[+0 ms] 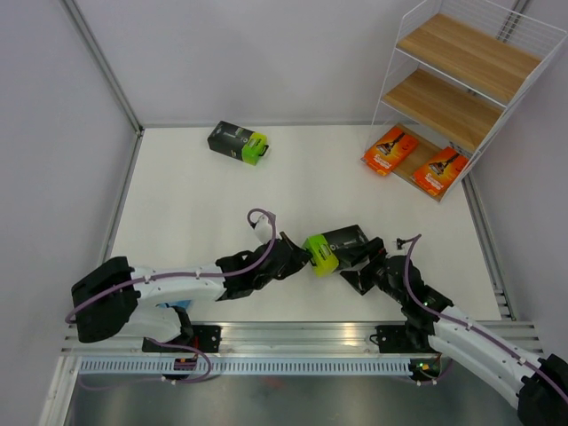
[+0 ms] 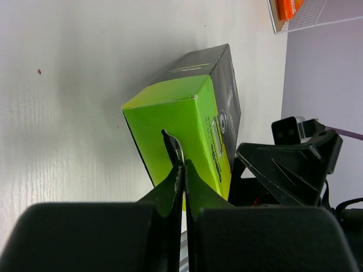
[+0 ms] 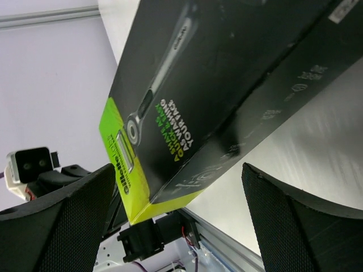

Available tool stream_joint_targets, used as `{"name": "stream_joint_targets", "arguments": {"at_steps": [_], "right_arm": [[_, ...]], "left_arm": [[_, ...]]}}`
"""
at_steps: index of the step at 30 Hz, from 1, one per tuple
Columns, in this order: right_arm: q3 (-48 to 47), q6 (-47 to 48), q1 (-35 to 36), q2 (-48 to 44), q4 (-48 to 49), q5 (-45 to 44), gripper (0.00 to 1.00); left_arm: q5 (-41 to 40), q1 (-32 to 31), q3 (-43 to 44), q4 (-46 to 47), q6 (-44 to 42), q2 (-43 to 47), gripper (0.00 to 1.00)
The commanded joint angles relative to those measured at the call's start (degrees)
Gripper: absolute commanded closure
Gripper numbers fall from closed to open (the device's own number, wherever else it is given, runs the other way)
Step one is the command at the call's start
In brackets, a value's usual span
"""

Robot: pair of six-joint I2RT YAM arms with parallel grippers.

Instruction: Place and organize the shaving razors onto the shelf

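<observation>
While the black box with a lime-green end (image 1: pixel 340 246) sits between both grippers near the table's (image 1: pixel 195 213) front edge, the left gripper (image 1: pixel 303 258) is clenched tight, tips at the slot in the green end; whether they pinch a tab cannot be told. The right gripper (image 1: pixel 366 257) is released, fingers spread either side of the box. A second black box (image 1: pixel 238 142) lies near the back edge, left of centre, and two orange cards (image 1: pixel 389 149) rest on the shelf's (image 1: pixel 466 58) lowest board.
</observation>
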State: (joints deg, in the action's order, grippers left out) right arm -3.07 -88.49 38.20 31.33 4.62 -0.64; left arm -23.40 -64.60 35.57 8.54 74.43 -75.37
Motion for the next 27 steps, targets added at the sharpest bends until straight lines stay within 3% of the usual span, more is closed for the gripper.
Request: {"name": "stream_joint_targets", "arguments": {"at_steps": [1,20,27], "right_arm": [[2.54,-4.49,0.65,1.45,0.82,0.38,0.02],[1.49,-11.70,0.92,0.75,4.60,-0.24,0.02],[-0.18,-12.41,0.92,-1.53,1.45,0.29,0.02]], "left_arm": [[-4.46,-1.76,0.20,5.34,1.24,1.02,0.98],[-15.44,-14.32,-0.24,12.47,-0.70,-4.69,0.98],[-17.20,-15.91,1.78,12.29,-0.70,-7.41,0.98]]}}
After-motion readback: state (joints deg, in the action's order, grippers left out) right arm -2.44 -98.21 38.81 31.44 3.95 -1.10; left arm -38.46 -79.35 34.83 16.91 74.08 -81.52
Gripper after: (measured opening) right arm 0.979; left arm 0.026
